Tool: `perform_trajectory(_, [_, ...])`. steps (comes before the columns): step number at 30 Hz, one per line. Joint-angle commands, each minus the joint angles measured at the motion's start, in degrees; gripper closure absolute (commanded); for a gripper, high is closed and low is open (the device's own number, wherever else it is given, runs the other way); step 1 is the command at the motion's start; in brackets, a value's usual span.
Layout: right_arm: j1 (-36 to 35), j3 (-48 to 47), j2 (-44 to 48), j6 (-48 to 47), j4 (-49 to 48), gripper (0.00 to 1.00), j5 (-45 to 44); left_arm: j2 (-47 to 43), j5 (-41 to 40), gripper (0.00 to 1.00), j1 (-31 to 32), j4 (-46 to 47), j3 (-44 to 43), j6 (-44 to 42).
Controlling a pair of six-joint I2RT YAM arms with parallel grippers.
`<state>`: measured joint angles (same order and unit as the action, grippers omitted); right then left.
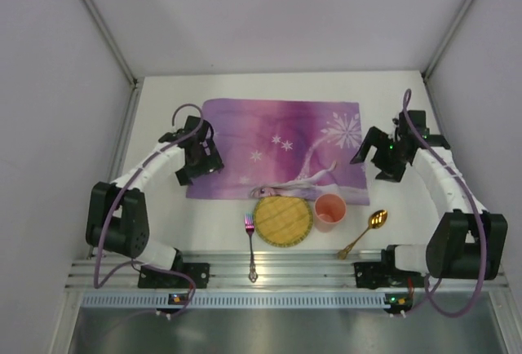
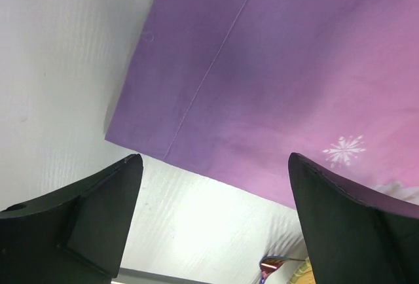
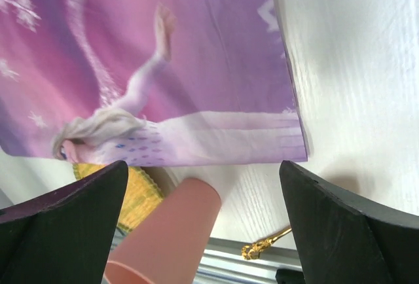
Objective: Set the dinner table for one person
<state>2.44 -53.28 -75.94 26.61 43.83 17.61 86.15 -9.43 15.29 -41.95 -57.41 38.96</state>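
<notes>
The white dinner table (image 1: 163, 117) carries a purple snowflake placemat (image 1: 277, 146) in its middle. In front of the mat lie a yellow woven plate (image 1: 283, 220), a pink cup (image 1: 329, 210), a gold spoon (image 1: 364, 232) and a fork (image 1: 250, 246). My left gripper (image 1: 198, 166) hangs open over the mat's left near corner (image 2: 216, 159), nothing between its fingers. My right gripper (image 1: 382, 162) stands open above the mat's right near corner (image 3: 203, 166). Below it are the cup (image 3: 170, 231) and the spoon's handle (image 3: 265, 245), neither touched.
A ribbed aluminium rail (image 1: 269, 268) runs along the near edge, with both arm bases bolted to it. Grey walls close in the left, right and back. The fork's tines (image 2: 275, 266) and the plate's rim (image 2: 302, 272) peek in at the bottom of the left wrist view.
</notes>
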Motion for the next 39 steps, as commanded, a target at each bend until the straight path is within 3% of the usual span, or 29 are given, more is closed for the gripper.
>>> perform_trajectory(1, [0.3, -8.2, 4.2, -1.5, 3.4, 0.0, -5.0, -4.0, -1.8, 0.02, -0.3, -1.1, -4.6, 0.1])
perform_trajectory(6, [0.3, -13.2, -1.7, 1.9, -0.9, 0.0, -2.5, -2.9, -5.0, 0.02, -0.2, 1.9, -10.0, -0.3])
perform_trajectory(9, [0.3, -13.9, -9.5, 3.6, -5.8, 0.01, 0.4, 2.1, -4.0, 0.02, -0.7, 6.4, -12.3, -1.4])
perform_trajectory(12, [0.2, -16.9, -21.6, 4.7, -9.4, 0.12, 4.8, 12.8, -1.2, 0.02, -1.1, 8.0, -16.8, -2.1])
perform_trajectory(14, [0.1, -20.5, -26.0, 5.0, -10.4, 0.22, 6.6, 17.2, 1.3, 0.03, -1.1, 7.9, -21.1, -2.7])
perform_trajectory(18, [-0.3, -26.7, -35.0, 5.6, -10.7, 0.33, 7.6, 26.5, 2.7, 0.05, -1.2, 7.4, -27.3, -2.4])
perform_trajectory(27, [-0.3, -37.9, -49.2, 5.8, -9.6, 0.32, 7.5, 34.4, 4.2, 0.05, -2.9, 8.9, -30.7, -1.9])
perform_trajectory(31, [0.0, -44.2, -54.8, 5.5, -6.9, 0.32, 6.7, 39.7, 4.6, 0.05, -4.9, 7.2, -37.5, -2.8])
perform_trajectory(34, [0.7, -48.8, -57.9, 5.3, -4.6, 0.33, 6.3, 44.7, 4.6, 0.05, -5.7, 3.8, -47.8, -4.0])
perform_trajectory(39, [1.2, -51.7, -59.3, 5.1, -2.9, 0.33, 5.9, 47.3, 3.7, 0.05, -5.9, -0.4, -53.3, -3.4])
